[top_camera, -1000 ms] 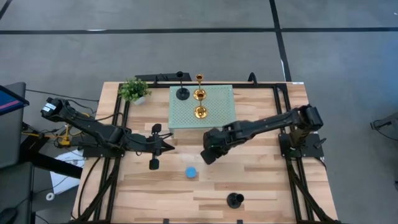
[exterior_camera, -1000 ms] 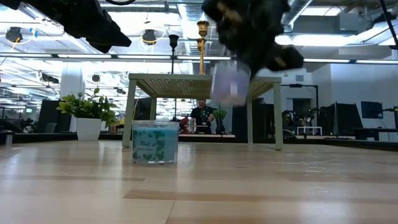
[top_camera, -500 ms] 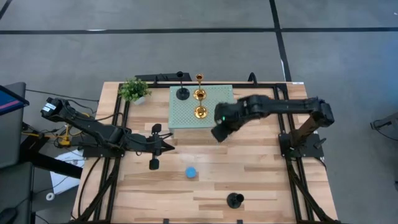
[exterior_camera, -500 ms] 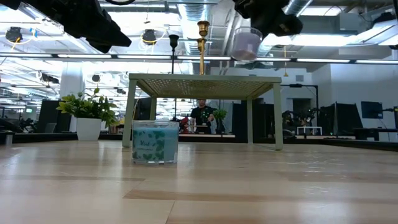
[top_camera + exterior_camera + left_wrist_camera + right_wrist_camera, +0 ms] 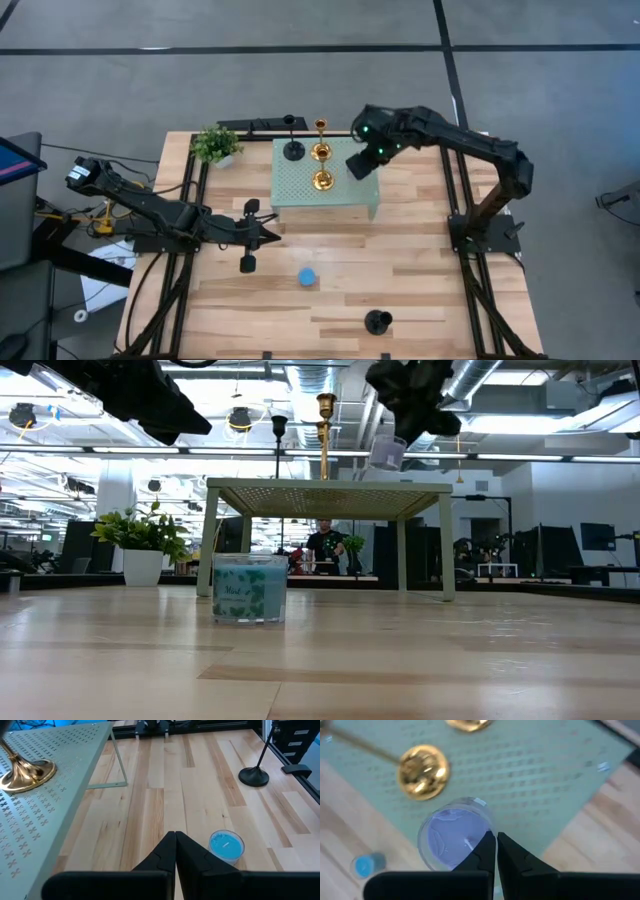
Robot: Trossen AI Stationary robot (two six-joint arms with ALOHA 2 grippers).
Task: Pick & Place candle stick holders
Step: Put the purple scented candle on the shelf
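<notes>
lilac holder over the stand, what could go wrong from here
The right gripper pinches only the rim of the lilac holder, so it might tilt or slip while hanging above the mint-green perforated stand. The gold holders stand close beside the drop spot; lowering could knock one over.

Beneath the light wooden worktop (image 5: 400,290) we see a grey floor (image 5: 150,80) crossed by dark lines. Looking level across it, we find an open hall with exposed pipes and ducts (image 5: 300,380) under the ceiling, long light strips (image 5: 560,457) and round lamps (image 5: 240,418). Farther back a person (image 5: 322,545) sits among desks and dark monitors (image 5: 597,537).
</notes>
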